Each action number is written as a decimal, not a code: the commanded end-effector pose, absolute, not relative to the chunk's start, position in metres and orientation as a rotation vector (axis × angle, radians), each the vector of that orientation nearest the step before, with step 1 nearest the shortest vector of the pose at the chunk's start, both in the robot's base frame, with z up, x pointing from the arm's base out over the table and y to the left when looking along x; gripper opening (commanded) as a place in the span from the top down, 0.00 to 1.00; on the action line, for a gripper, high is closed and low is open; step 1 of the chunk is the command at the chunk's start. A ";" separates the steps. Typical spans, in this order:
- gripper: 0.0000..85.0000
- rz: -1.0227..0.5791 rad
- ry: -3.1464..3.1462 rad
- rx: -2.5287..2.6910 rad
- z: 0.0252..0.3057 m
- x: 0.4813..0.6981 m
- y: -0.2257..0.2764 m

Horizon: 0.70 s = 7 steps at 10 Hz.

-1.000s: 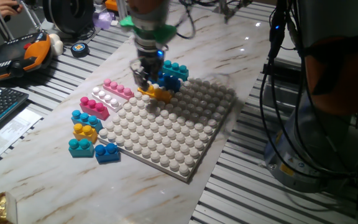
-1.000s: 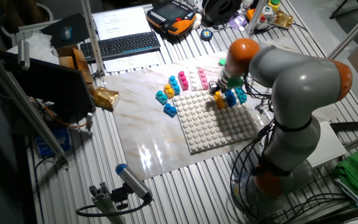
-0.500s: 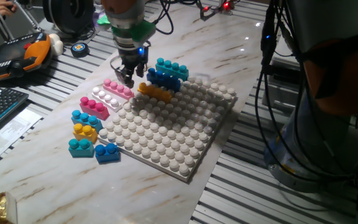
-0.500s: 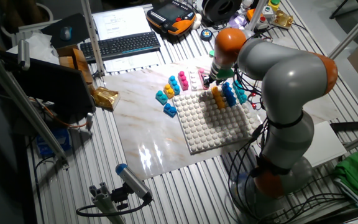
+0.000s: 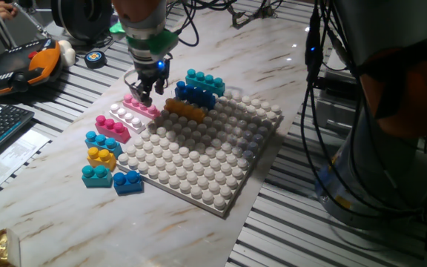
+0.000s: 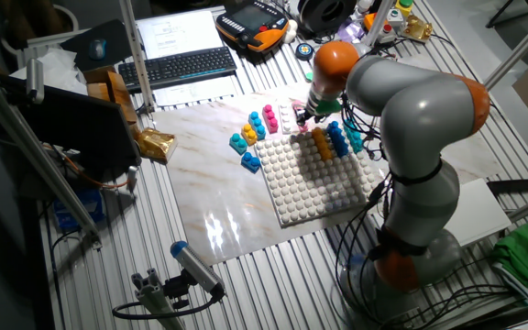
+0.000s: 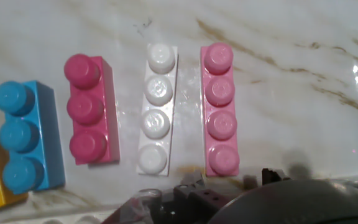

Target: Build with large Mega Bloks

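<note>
Orange-yellow point(image 5: 184, 110), blue point(image 5: 195, 94), teal point(image 5: 205, 81) bricks done, at baseplate point(image 5: 206, 152) far edge. My gripper point(image 5: 143, 93) empty, fingers apart, above pink brick point(image 7: 219, 109). White point(image 7: 156, 107), magenta point(image 7: 91, 109) left, on worktop beside it.

The grey-silver arm point(image 6: 420, 110) has orange joint bands, black cables and a dark pincer point(image 5: 145, 87).

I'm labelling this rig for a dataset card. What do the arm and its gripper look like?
The arm has bulky rounded silver-grey links with orange joint bands. Black cables hang beside its base. The gripper is small and dark, under a green collar with a blue light.
</note>
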State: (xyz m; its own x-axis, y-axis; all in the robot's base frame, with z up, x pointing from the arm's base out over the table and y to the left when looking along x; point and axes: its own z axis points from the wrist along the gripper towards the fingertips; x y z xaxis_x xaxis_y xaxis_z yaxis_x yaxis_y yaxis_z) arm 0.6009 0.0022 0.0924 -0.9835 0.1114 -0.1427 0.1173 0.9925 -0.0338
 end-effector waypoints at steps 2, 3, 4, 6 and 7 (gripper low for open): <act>0.38 -0.045 2.987 0.188 0.084 0.609 -0.001; 0.38 -0.042 2.981 0.192 0.078 0.612 -0.002; 0.38 -0.034 2.976 0.199 0.073 0.614 -0.004; 0.38 -0.035 2.983 0.220 0.068 0.617 -0.006; 0.38 -0.041 2.988 0.220 0.066 0.616 -0.005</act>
